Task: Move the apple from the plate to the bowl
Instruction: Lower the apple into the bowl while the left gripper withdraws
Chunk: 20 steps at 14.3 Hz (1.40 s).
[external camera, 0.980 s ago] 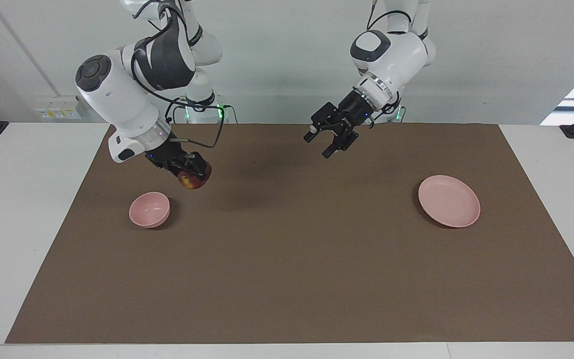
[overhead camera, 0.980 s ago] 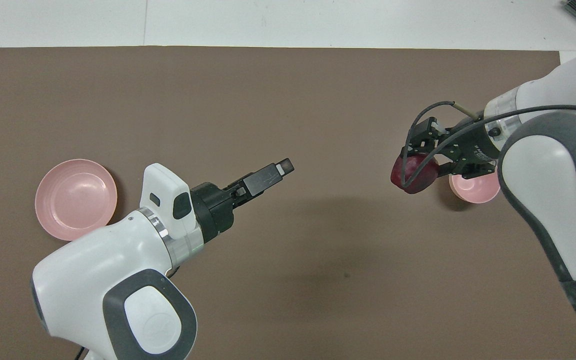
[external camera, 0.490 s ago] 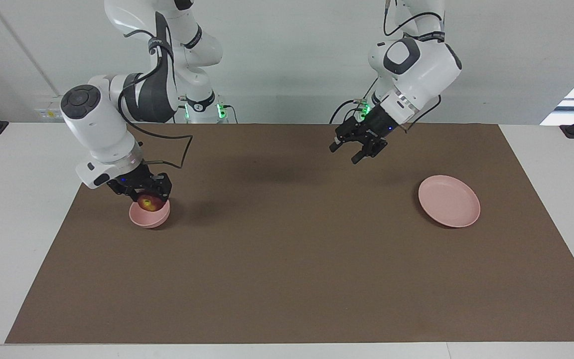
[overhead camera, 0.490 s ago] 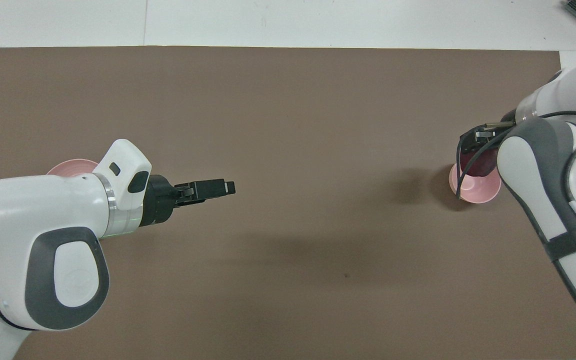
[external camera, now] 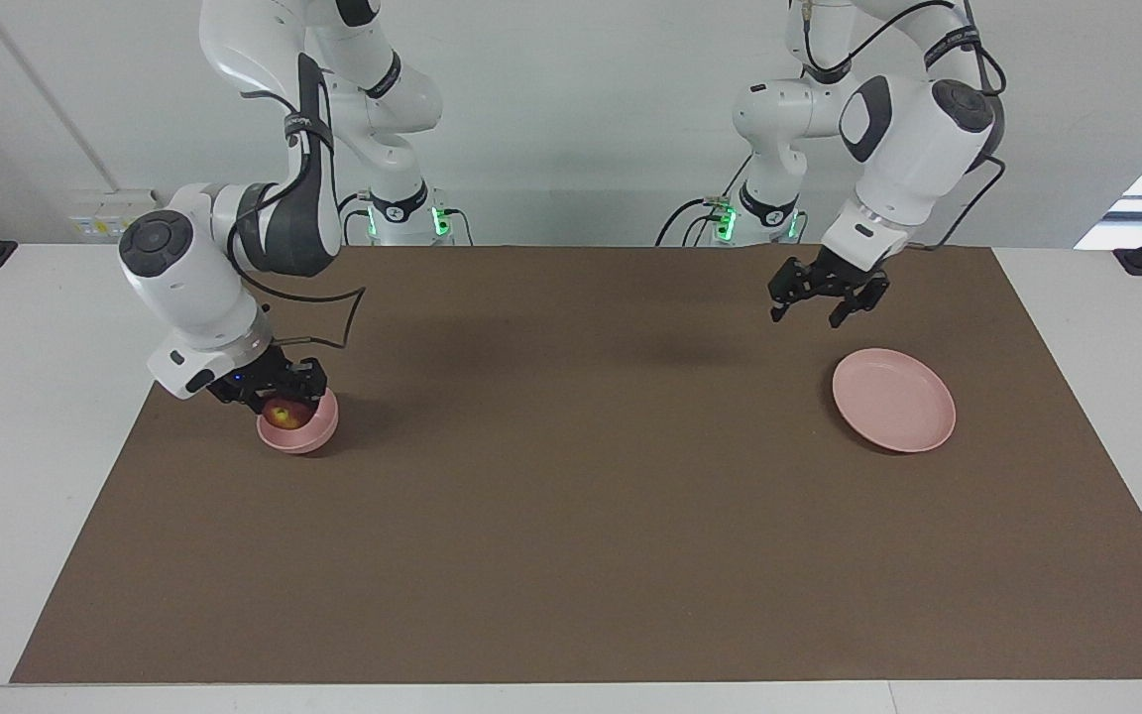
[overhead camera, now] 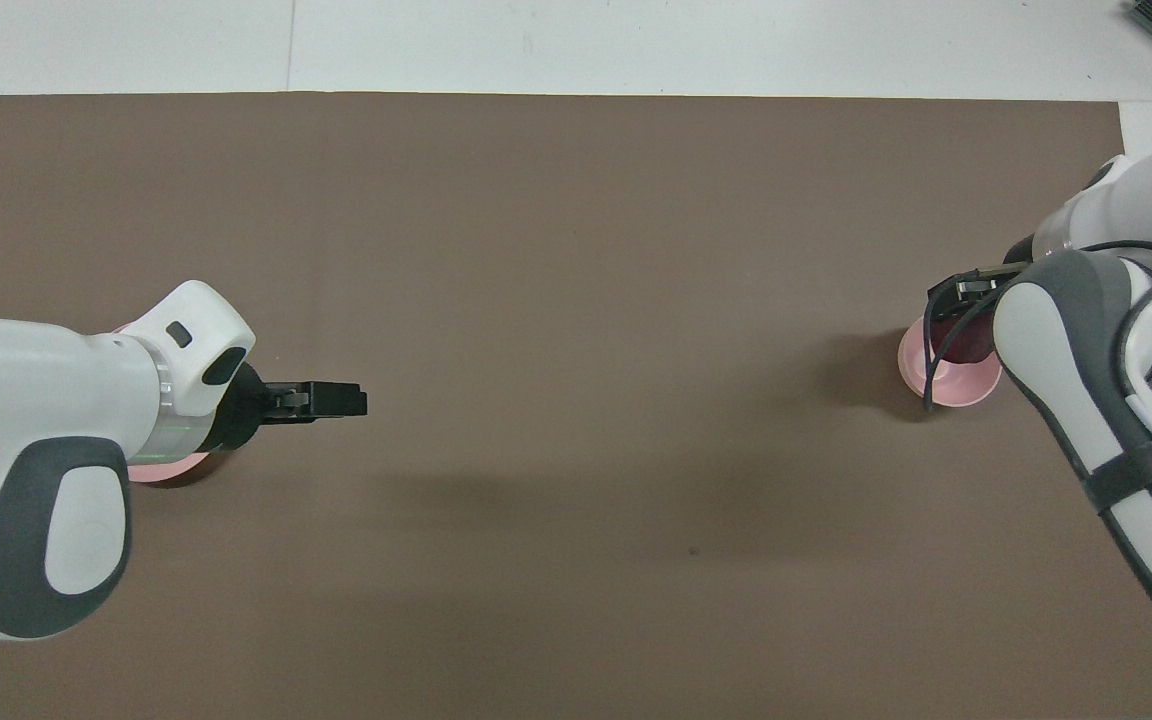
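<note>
Okay, we see the right gripper [external camera: 279, 399] over the bowl [external camera: 313, 431], which sits on the brown mat [external camera: 571, 516] toward the right arm's end of the table [external camera: 26, 397]. Its fingers are closed tight on the apple [external camera: 284, 412], dark red with a yellowish patch; we cannot tell whether it touches the bowl's bottom. From overhead the right arm covers most of that gripper; only part of the apple and the bowl's rim [overhead camera: 911, 365] show beside it. The left gripper [external camera: 824, 297] hangs in the air over bare mat, to the side of the plate toward the middle of the table, jaws spread wide, holding nothing. The plate [external camera: 893, 400] lies flat toward the left arm's end of the table, nothing on it, well apart from the bowl. In the overhead view the left arm hides nearly all of the plate, only a thin pink edge [overhead camera: 161, 468] peeking out under the wrist. The left arm moves toward the plate.
</note>
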Each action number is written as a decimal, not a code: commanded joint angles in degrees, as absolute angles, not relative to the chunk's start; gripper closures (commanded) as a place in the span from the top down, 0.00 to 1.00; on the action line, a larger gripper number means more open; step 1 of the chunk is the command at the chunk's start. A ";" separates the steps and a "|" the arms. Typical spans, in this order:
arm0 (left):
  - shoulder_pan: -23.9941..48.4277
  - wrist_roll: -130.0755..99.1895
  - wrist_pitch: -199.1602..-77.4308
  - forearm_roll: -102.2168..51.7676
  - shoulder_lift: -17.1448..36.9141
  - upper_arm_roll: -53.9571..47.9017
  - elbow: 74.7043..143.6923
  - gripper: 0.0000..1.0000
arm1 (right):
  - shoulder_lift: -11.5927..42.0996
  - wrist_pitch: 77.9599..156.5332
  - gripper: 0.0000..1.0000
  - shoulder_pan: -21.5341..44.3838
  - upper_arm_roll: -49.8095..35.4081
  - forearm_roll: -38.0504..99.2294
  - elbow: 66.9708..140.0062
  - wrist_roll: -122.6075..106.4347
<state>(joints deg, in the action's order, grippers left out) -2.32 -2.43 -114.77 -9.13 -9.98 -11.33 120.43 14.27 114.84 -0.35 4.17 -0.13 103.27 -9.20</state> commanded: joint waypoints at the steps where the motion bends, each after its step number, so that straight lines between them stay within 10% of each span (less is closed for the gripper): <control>1: 1.57 -0.98 -106.82 -4.32 -6.78 -5.47 110.96 1.00 | 12.92 117.86 0.00 -1.41 3.69 -1.41 106.00 -10.90; 11: 3.34 0.88 -73.76 0.79 5.09 -2.64 71.65 1.00 | 14.94 120.59 0.00 -2.55 3.60 -1.32 108.02 -11.43; 20: 2.90 0.18 -75.67 0.88 -2.11 -2.90 79.98 1.00 | 16.52 121.46 0.00 -2.11 3.60 -1.23 107.67 -10.90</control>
